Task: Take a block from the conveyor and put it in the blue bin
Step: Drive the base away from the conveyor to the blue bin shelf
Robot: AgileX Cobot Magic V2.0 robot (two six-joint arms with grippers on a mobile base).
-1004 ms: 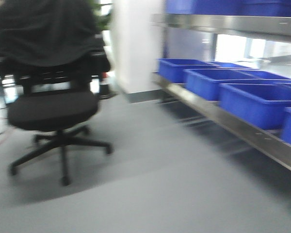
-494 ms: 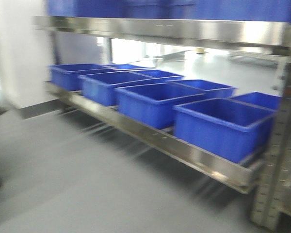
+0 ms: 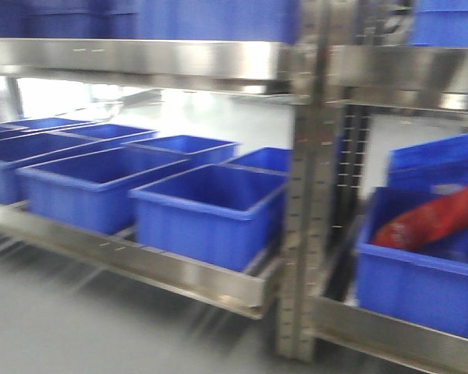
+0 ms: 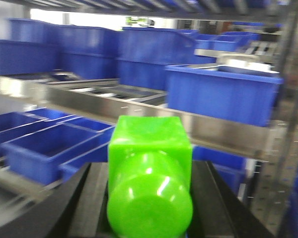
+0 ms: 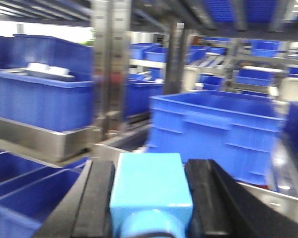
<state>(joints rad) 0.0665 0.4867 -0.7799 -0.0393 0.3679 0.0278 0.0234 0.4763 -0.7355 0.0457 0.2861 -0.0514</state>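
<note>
My left gripper (image 4: 149, 198) is shut on a bright green block (image 4: 150, 173) with a round stud, held between its black fingers (image 4: 92, 198) in the left wrist view. My right gripper (image 5: 151, 198) is shut on a light blue block (image 5: 151, 186) in the right wrist view. Several open blue bins (image 3: 207, 206) stand in a row on a low steel shelf (image 3: 187, 276) in the front view; neither gripper shows there. Blue bins also lie below and beyond the left gripper (image 4: 44, 146) and the right gripper (image 5: 216, 134). Roller conveyor tracks are in view in the wrist views.
A perforated steel rack upright (image 3: 312, 195) stands right of centre. A bin at the right (image 3: 421, 280) holds a red object (image 3: 433, 218). An upper steel shelf (image 3: 140, 58) carries more blue bins. Grey floor (image 3: 78, 327) lies in front.
The front view has swung to the right: the office chair and white pillar have left the frame, and the shelf of blue bins and the rack upright now fill it.
</note>
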